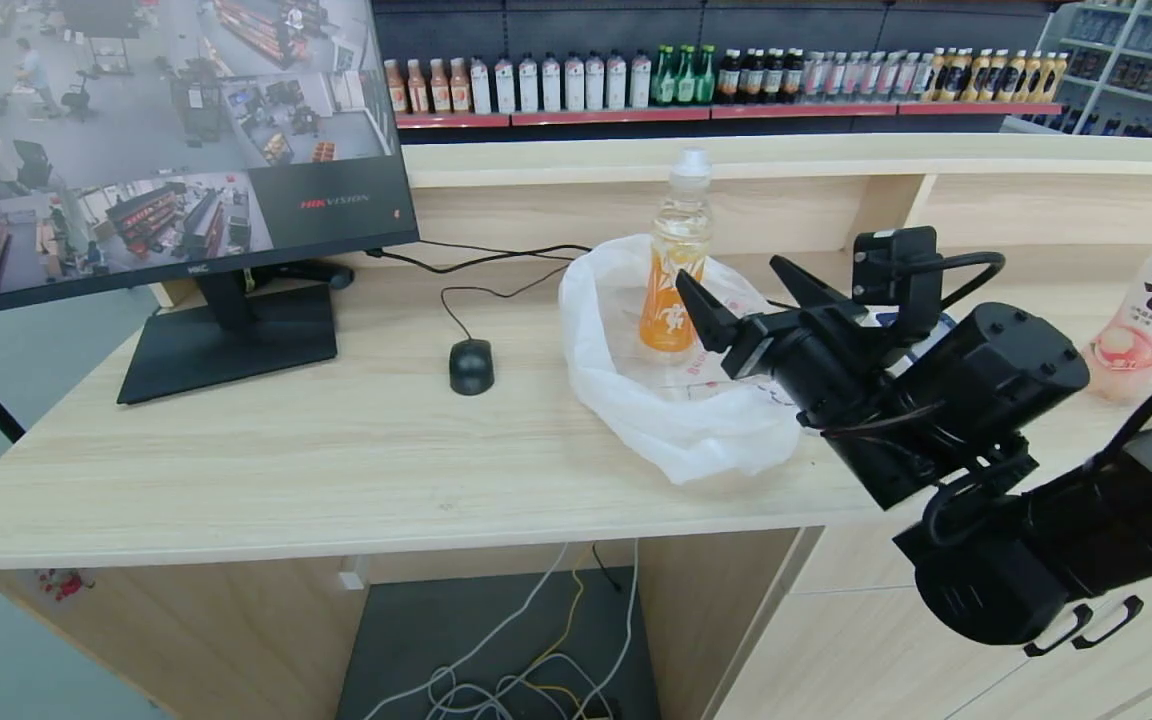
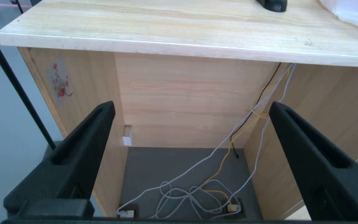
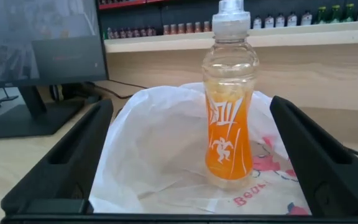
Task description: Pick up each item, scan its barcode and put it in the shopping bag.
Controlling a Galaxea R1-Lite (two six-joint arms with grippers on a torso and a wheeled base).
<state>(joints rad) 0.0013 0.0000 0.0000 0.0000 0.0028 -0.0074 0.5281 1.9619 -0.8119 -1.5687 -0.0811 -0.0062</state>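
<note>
An orange drink bottle [image 1: 677, 260] with a clear cap stands upright inside the white shopping bag [image 1: 656, 390] on the wooden counter; the right wrist view has the bottle [image 3: 230, 118] in the bag [image 3: 160, 155]. My right gripper [image 1: 751, 285] hovers open just right of the bottle, fingers apart and empty [image 3: 191, 158]. A pink peach drink bottle [image 1: 1151, 310] stands at the counter's far right. My left gripper [image 2: 191, 158] hangs open just above counter height, off the counter's front edge, facing the space under the counter.
A monitor [image 1: 151, 130] on its stand occupies the counter's left, with a black mouse [image 1: 471, 366] and its cable between it and the bag. Loose cables [image 2: 210, 186] lie on the floor under the counter. Bare counter lies in front of the mouse.
</note>
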